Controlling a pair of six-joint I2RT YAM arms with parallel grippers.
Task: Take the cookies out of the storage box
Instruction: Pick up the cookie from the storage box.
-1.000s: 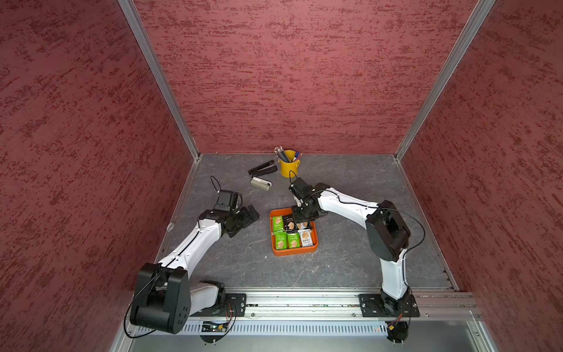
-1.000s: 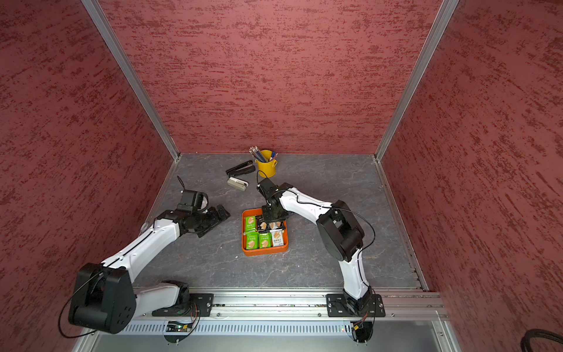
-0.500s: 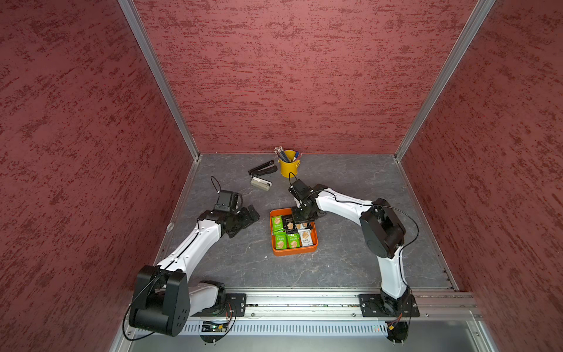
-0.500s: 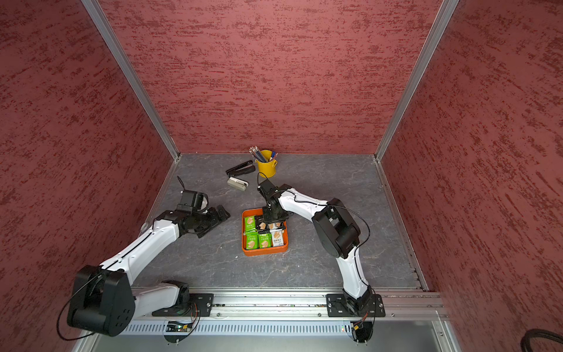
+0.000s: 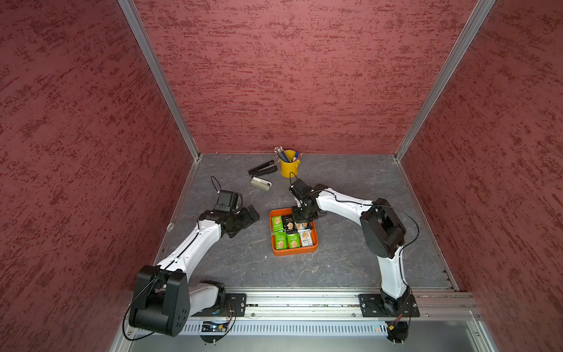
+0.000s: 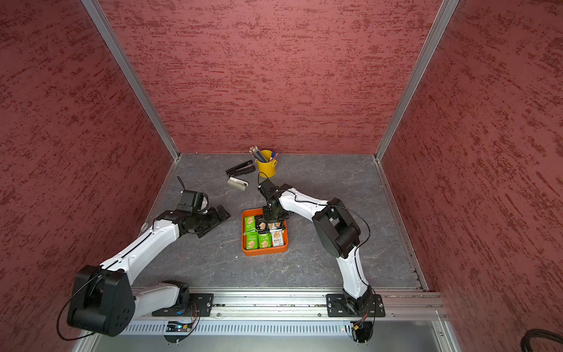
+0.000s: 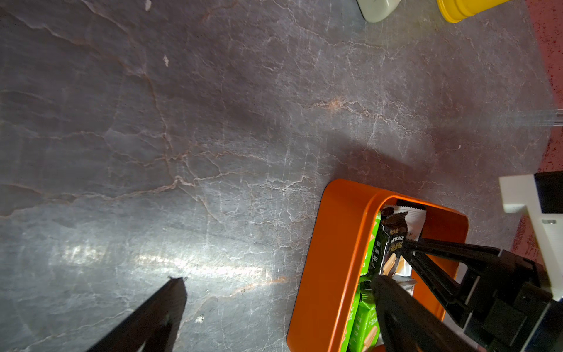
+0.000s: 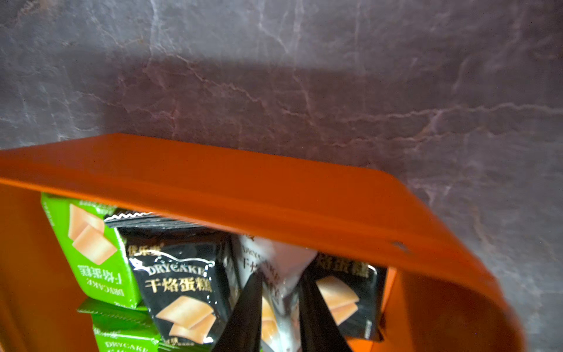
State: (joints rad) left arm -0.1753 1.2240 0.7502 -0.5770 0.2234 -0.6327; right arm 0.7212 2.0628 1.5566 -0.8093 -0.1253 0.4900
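Observation:
The orange storage box (image 5: 293,252) (image 6: 264,251) sits mid-table with the cookies (image 5: 288,233) (image 6: 262,235) in it: several green, black and white packets. My right gripper (image 5: 301,218) (image 6: 273,218) reaches down into the box's far side. In the right wrist view its fingers (image 8: 248,304) straddle a white packet (image 8: 274,262) that stands between two black ones, and the gripper (image 8: 280,279) is still closing on it. My left gripper (image 5: 248,218) (image 7: 278,280) is open over bare table just left of the box wall (image 7: 335,259), holding nothing.
A yellow pencil cup (image 5: 289,166), a black stapler (image 5: 262,169) and a grey-white device (image 5: 261,183) stand at the back of the table. Red walls close in three sides. A metal rail (image 5: 304,300) runs along the front edge.
My right gripper's jaws have closed in on the white packet inside the box. The left arm has not moved.

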